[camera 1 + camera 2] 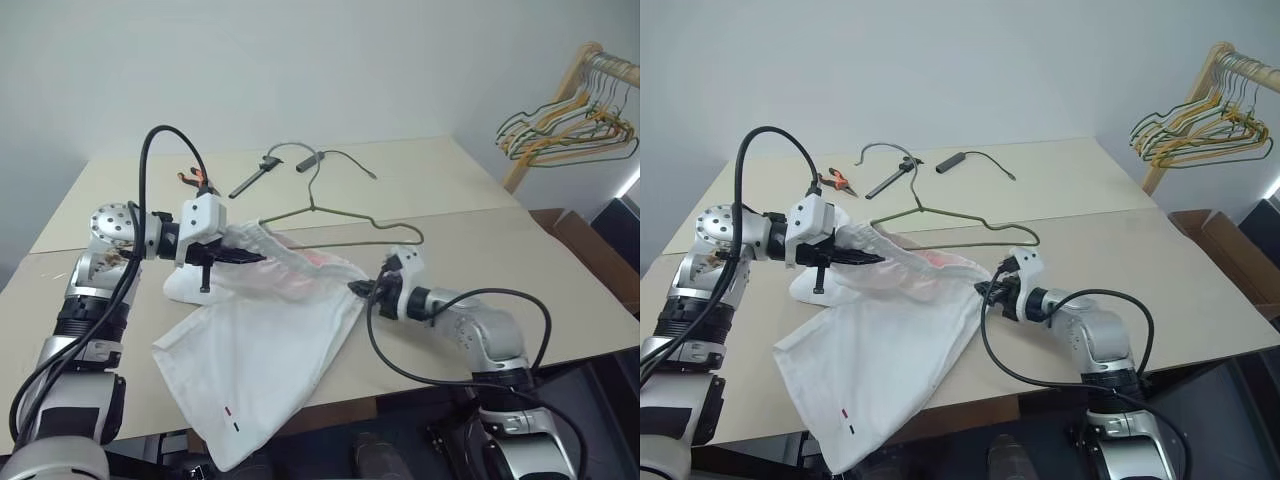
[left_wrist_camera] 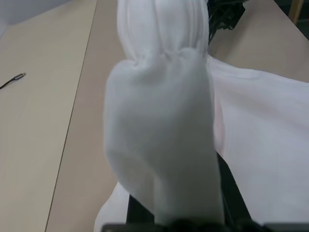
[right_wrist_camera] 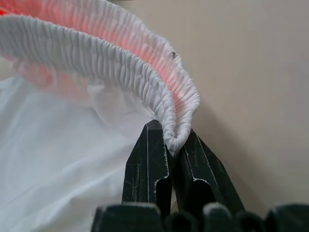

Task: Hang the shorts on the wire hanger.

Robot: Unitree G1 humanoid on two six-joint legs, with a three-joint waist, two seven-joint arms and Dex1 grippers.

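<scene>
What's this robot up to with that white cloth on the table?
It is getting a pair of white shorts ready to hang. Its left tool is shut on one end of the waistband, lifted off the table, and its right tool is shut on the other end. The legs trail over the front edge. The wire hanger has its left end inside the waistband, its right end not yet threaded in.

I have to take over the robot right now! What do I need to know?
Left gripper: shut on the shorts, holding one end of the waistband lifted off the table.
Right gripper: shut on the shorts, fingers pinching the waistband's other end.
The wire hanger is tilted with its hook up off the table, its left end held in the waistband at the left gripper.
Done: shorts gripped at both ends of the waistband.
Left: getting the shorts onto the hanger.
</scene>
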